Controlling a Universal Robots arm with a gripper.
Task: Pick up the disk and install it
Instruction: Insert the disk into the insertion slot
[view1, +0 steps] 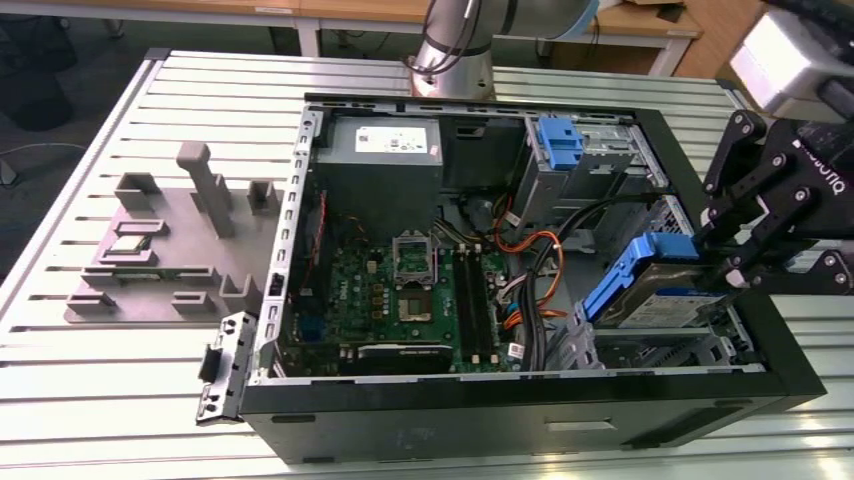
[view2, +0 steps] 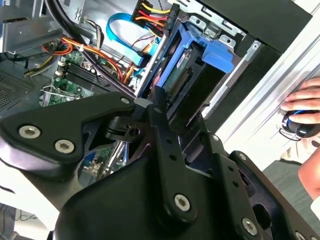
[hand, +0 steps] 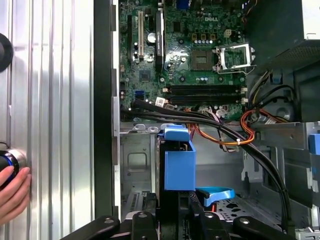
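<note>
The disk (view1: 658, 306), a silver drive in a blue plastic frame, stands tilted in the drive cage at the exterior view's right, inside the open computer case (view1: 507, 405). My gripper (view1: 731, 252) reaches in from the right and is shut on the disk's dark end, beside the blue part. In the first wrist view the frame's blue tab (hand: 178, 162) rises beyond the two black fingers (hand: 196, 207). In the second wrist view one finger (view2: 159, 102) presses along the disk's edge (view2: 182, 80), whose connector side faces the camera.
A motherboard (view1: 400, 290), a grey power supply (view1: 387, 150) and orange and black cables (view1: 534, 265) are in the case. A bare blue bracket (view1: 561, 140) sits in the far bay. Grey fixtures (view1: 160, 240) stand on the slatted table. A person's hand (view2: 302, 107) rests on a button.
</note>
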